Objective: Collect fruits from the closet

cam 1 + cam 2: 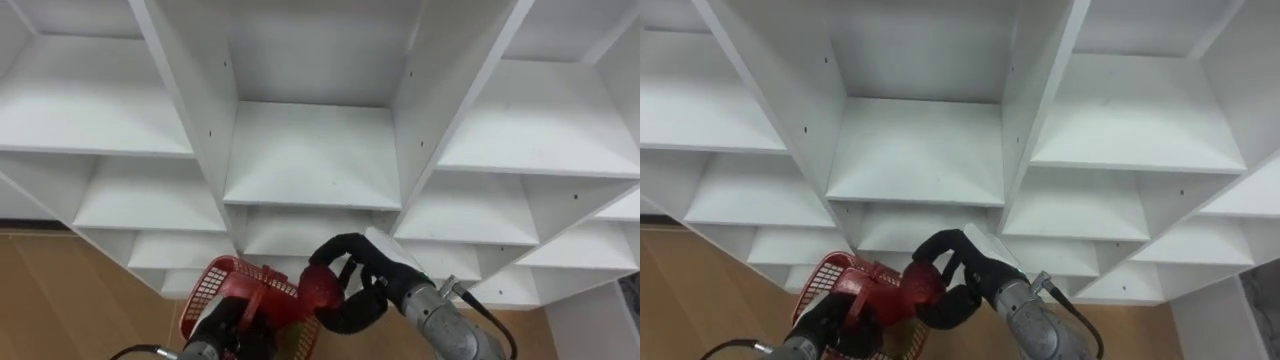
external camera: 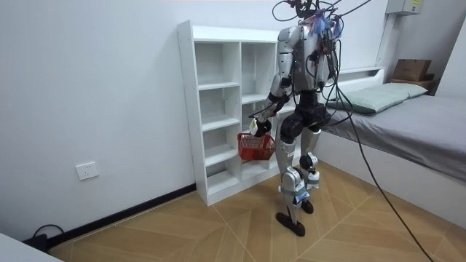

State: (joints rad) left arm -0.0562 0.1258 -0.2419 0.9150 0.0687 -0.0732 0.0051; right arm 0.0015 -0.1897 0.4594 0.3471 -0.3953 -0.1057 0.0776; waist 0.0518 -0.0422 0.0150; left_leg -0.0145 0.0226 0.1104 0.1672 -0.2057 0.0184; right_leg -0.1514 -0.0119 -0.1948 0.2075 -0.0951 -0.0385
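Over a mesh basket (image 1: 213, 281), right robot hand (image 1: 383, 262) clasps a round, seemingly smooth fruit (image 1: 320, 289).

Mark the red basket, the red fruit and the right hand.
red basket (image 1: 207, 290): left eye view, on its mesh wall.
red fruit (image 1: 322, 287): left eye view, on its rounded side.
right hand (image 1: 385, 262): left eye view, on its back.
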